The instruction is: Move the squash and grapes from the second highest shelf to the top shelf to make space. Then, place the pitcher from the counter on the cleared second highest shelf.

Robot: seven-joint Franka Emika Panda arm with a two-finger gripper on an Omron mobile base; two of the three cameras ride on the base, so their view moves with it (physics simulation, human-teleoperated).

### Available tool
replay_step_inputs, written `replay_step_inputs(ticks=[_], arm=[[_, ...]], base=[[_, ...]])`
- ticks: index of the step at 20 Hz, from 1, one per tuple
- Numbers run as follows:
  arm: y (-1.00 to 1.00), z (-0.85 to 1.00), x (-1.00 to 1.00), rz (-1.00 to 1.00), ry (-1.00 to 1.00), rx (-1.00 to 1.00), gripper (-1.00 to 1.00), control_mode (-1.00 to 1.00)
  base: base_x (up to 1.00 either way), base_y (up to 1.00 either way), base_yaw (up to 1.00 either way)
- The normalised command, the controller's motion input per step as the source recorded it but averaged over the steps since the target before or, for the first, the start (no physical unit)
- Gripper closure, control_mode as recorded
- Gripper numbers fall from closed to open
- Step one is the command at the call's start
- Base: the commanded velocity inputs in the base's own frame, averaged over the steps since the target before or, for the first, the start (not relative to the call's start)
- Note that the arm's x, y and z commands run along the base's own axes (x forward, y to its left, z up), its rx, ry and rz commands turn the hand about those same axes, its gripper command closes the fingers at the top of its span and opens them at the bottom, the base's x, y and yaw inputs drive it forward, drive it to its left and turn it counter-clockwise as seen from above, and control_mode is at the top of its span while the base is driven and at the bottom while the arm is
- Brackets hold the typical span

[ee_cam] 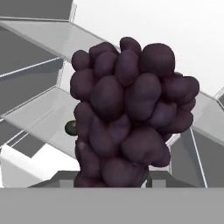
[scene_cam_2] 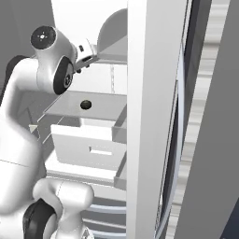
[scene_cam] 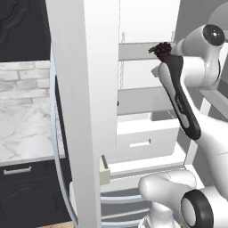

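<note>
The gripper (ee_cam: 114, 181) is clamped on the grapes (ee_cam: 129, 111), a bumpy, matte purple-black cluster held up at the flat pale-grey top shelf (scene_cam: 133, 50). Below, a small dark round thing (scene_cam_2: 86, 104) sits on the smooth second shelf (scene_cam_2: 105, 106), above a white drawer (scene_cam: 144, 136)

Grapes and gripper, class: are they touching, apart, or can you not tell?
Touching. In the hand view the grapes sit right between the gripper fingers; in the left base view the cluster hangs at the hand's tip, lifted off any shelf.
</note>
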Motion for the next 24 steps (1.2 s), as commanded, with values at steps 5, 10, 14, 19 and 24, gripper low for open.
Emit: replay_step_inputs(ticks=[5,10,14,19,24], arm=[[-0.33,0.02,0.57,0.0,0.01,0.01,1.0,-1.0],[-0.12,-0.07,0.91,0.0,0.06,0.0,1.0,-1.0],[0.0,-0.17,1.0,0.0,0.08,0.0,1.0,-1.0],[0.0,-0.09,1.0,0.0,0.06,0.0,1.0,-1.0],[-0.02,0.0,0.99,0.0,0.04,0.0,1.0,-1.0]], base=[[0.0,0.0,0.0],[0.0,0.0,0.0],[0.0,0.0,0.0],[0.0,0.0,0.0],[0.0,0.0,0.0]])
